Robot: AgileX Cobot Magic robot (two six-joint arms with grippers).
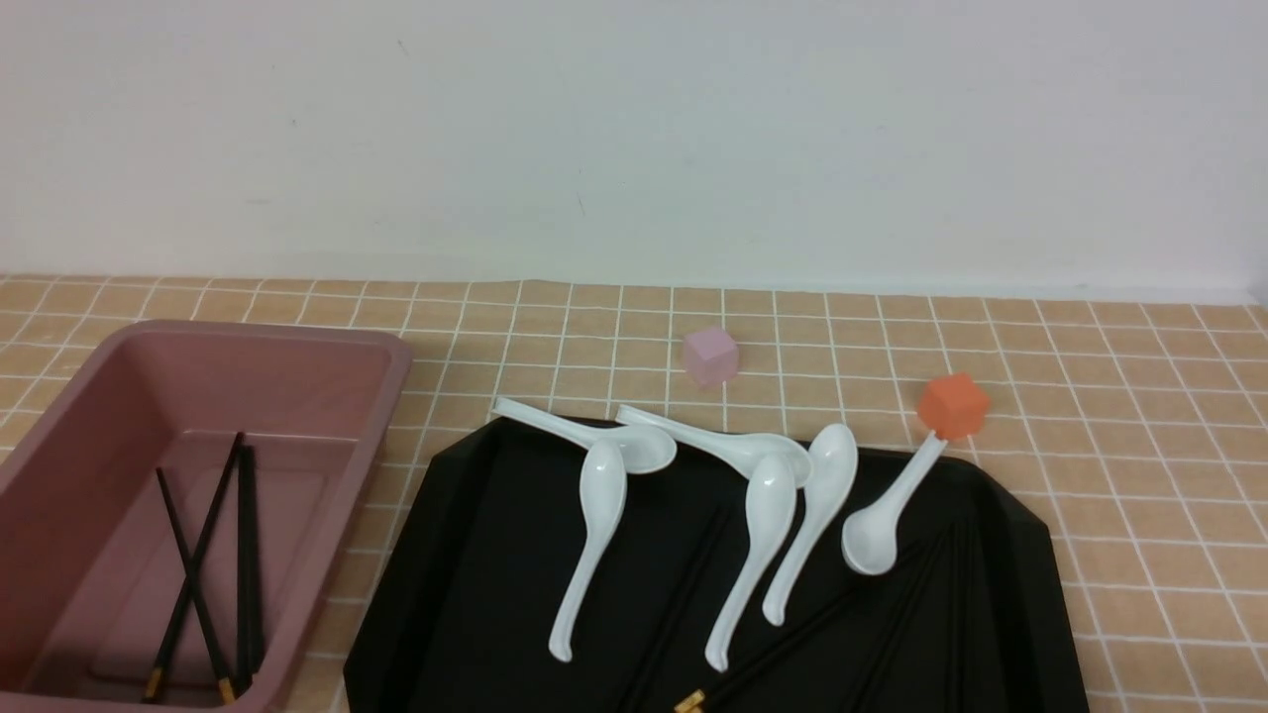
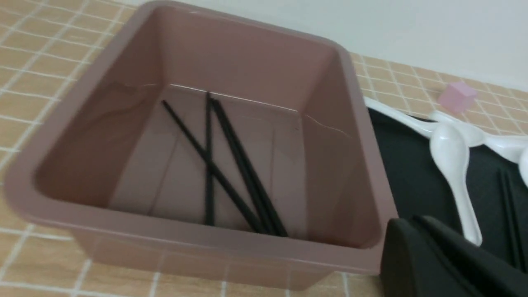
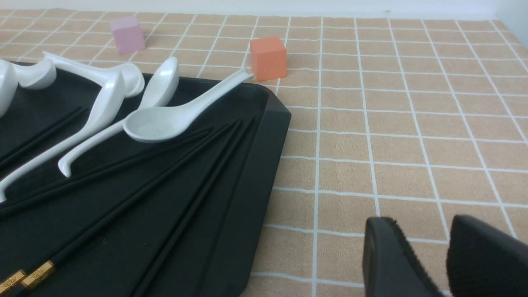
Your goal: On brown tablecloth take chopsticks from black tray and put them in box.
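Observation:
The black tray [image 1: 475,555] lies on the brown tablecloth [image 1: 1139,416] in the middle. Several black chopsticks [image 1: 792,639] lie on its right half, partly under white spoons, and they show clearly in the right wrist view [image 3: 177,181]. The pink-brown box [image 1: 396,366] stands left of the tray and holds several chopsticks [image 1: 198,564], also seen in the left wrist view [image 2: 231,173]. My left gripper [image 2: 412,225] is shut and empty, by the box's near corner next to the tray. My right gripper [image 3: 425,225] is open and empty over bare cloth, right of the tray [image 3: 255,165]. Neither gripper shows in the front view.
Several white ceramic spoons [image 1: 594,535] lie across the tray's far half. One spoon's handle rests against an orange cube [image 1: 953,404] behind the tray's right corner. A pink cube [image 1: 710,355] sits behind the tray's middle. A white wall closes the back.

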